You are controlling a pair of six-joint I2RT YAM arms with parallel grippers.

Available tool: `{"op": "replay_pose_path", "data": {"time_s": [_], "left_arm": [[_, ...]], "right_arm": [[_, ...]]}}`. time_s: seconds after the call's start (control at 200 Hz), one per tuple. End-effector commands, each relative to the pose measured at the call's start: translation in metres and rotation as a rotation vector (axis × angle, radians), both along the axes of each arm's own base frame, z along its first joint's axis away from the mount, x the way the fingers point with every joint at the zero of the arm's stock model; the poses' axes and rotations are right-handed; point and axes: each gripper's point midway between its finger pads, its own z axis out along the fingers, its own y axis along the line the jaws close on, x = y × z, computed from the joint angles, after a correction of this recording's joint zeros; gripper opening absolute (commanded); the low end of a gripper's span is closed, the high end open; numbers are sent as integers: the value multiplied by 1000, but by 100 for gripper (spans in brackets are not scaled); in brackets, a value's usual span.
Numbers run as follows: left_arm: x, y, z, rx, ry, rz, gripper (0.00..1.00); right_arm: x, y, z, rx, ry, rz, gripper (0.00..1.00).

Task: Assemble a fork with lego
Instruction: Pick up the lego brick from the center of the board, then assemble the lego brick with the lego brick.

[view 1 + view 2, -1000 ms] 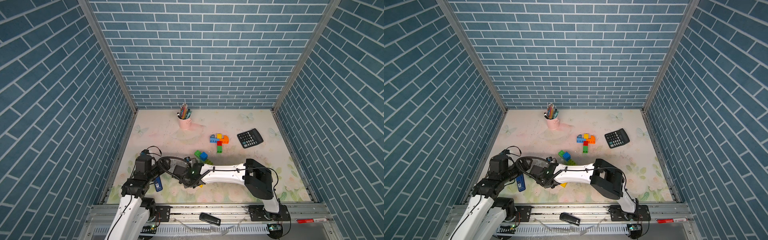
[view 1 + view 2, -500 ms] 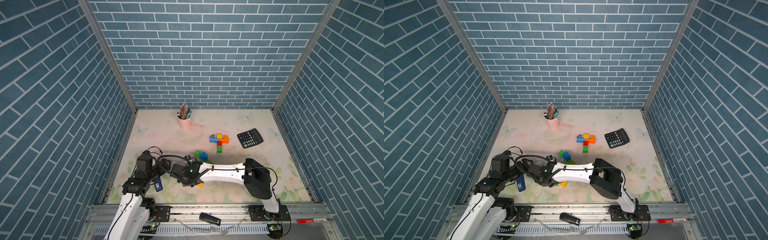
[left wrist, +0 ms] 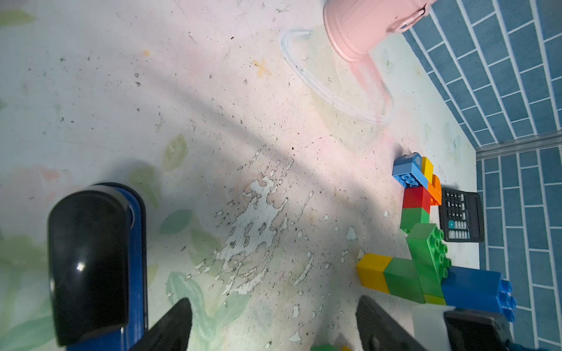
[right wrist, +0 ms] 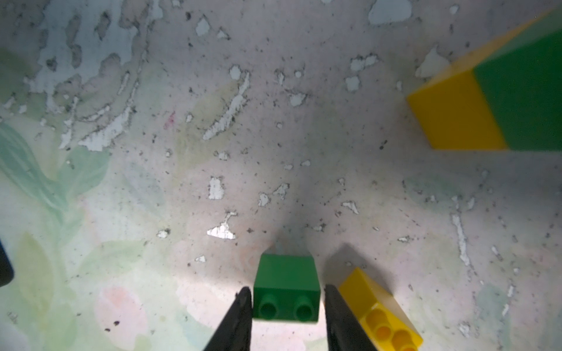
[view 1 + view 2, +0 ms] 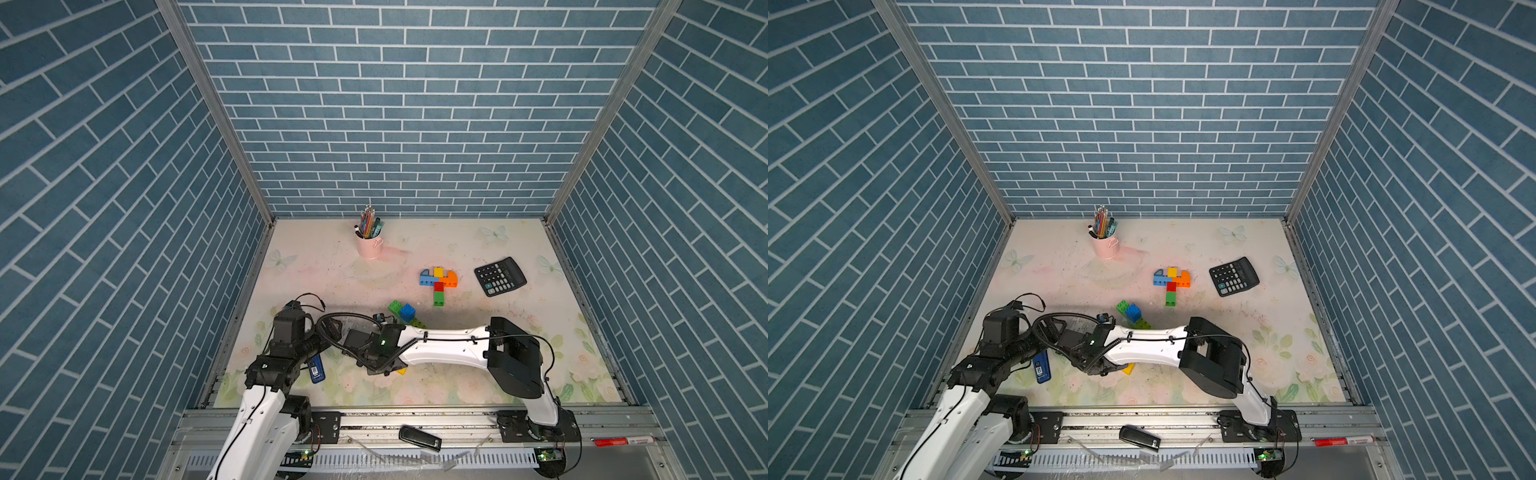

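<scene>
**Right gripper closes around a green brick near the front of the table**

Close to the front edge of the table (image 5: 457, 390), the right arm reaches across toward the left arm. In the right wrist view, the right gripper (image 4: 286, 288) has its two dark fingers (image 4: 237, 316) on either side of a small green brick (image 4: 286, 273). The jaws are still closing on it, and its two studs face the camera. A yellow brick (image 4: 380, 310) lies just beside one finger, outside the grip. In a top view only its corner (image 5: 401, 370) shows from under the wrist.

The left gripper (image 3: 272, 301) hangs over bare table with its jaws spread wide and nothing between them. A blue-and-black object (image 5: 317, 370) lies just beside it.

A little farther back is a loose cluster (image 5: 405, 311) of green, blue and lime bricks, partly hidden by the right forearm. Beyond that, near the middle of the table, lies the joined piece (image 5: 438, 282). It has blue, yellow and orange bricks in a row across the top, with red and green bricks forming a stem below.

A black calculator (image 5: 500, 276) lies well to the right of the joined piece. Farthest back, a pink cup (image 5: 370, 247) of pens stands near the rear wall.
</scene>
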Motion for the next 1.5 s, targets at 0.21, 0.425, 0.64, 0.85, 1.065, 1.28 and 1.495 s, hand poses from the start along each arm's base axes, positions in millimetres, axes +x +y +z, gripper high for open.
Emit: {"op": "replay_pose_path", "data": {"time_s": [0.21, 0.425, 0.64, 0.85, 1.065, 1.28, 1.495], "left_arm": [[0, 1, 0, 7, -6, -6, 86], [1, 1, 2, 10, -11, -7, 86], [10, -2, 31, 27, -86, -47, 86], [31, -45, 67, -74, -191, -267, 81], [38, -101, 93, -68, -270, -504, 79], [55, -146, 98, -89, -270, -636, 76], [69, -179, 95, -110, -250, -734, 67]], "right_arm": [[0, -12, -12, -29, 25, -49, 33], [4, -13, -5, -17, 0, -42, 25], [19, -8, 44, 116, -148, 73, 8], [26, -15, 109, 391, -365, 230, 11], [36, -82, 147, 344, -502, 233, 0], [39, -137, 155, 255, -453, 234, 0], [42, -139, 142, 281, -271, 280, 0]]}}
